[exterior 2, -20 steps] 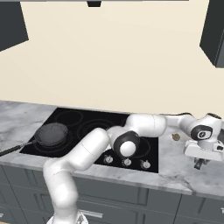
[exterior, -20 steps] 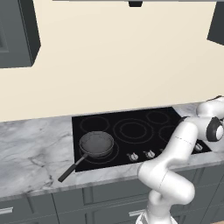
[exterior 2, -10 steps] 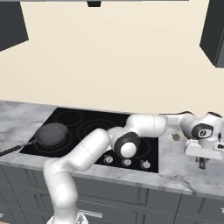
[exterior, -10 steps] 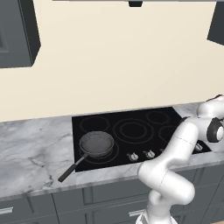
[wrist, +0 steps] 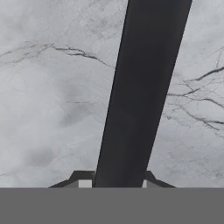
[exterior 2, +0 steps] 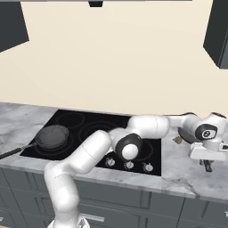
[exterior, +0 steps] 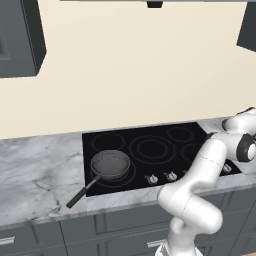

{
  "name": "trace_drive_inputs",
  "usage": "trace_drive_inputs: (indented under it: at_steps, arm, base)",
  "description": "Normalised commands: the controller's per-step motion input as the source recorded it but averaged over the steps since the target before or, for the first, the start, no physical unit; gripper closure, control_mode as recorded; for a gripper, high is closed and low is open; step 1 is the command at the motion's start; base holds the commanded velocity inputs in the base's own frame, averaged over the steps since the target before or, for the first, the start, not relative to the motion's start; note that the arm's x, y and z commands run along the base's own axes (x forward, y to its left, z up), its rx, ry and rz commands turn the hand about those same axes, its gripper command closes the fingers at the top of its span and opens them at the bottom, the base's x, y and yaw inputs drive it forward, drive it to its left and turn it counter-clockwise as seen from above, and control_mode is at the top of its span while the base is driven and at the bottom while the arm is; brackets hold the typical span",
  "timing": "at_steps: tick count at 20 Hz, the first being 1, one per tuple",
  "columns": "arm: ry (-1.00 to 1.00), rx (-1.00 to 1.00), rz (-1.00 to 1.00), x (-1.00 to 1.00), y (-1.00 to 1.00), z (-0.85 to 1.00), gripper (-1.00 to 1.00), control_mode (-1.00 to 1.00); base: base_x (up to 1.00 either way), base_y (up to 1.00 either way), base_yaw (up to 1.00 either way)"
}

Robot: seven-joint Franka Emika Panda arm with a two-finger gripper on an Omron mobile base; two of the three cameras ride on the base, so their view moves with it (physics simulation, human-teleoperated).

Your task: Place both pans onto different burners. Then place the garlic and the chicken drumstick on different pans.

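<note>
One dark pan sits on the front-left burner of the black cooktop, its handle pointing off the front-left edge. The other burners are bare. My arm reaches to the marble counter right of the cooktop. There my gripper hangs low, its two fingertips pressed to both sides of the second pan's long black handle. That pan's dark rim peeks out behind the hand. A small tan lump lies beside the wrist; I cannot tell which food it is.
Silver knobs line the cooktop's front edge. The grey marble counter extends on both sides, with its front edge close below my hand. Dark cabinets hang above at both sides.
The hand has barely shifted over the right counter. The pan on the cooktop has not moved.
</note>
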Motion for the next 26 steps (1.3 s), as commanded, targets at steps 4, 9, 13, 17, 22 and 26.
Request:
trace_drive_inputs:
  at_steps: [4,9,13,17,22,26]
  arm:
    - [0.00,0.00,0.08,0.00,0.38,0.02,1.00,-1.00]
    - [0.00,0.00,0.05,-0.03,0.30,0.06,1.00,-1.00]
    - [-0.10,0.00,0.02,-0.26,0.20,0.04,1.00,-1.00]
    - [-0.21,0.00,0.00,-0.28,0.32,0.01,1.00,-1.00]
    - [-0.13,-0.03,0.01,-0.23,0.55,0.02,1.00,-1.00]
    - [0.00,-0.06,0.00,-0.23,0.69,0.06,1.00,-1.00]
  base:
    - [0.00,0.00,0.00]
    - [0.00,0.00,0.00]
    - [0.00,0.00,0.00]
    - [0.00,0.00,0.00]
    - [0.00,0.00,0.00]
    - [0.00,0.00,0.00]
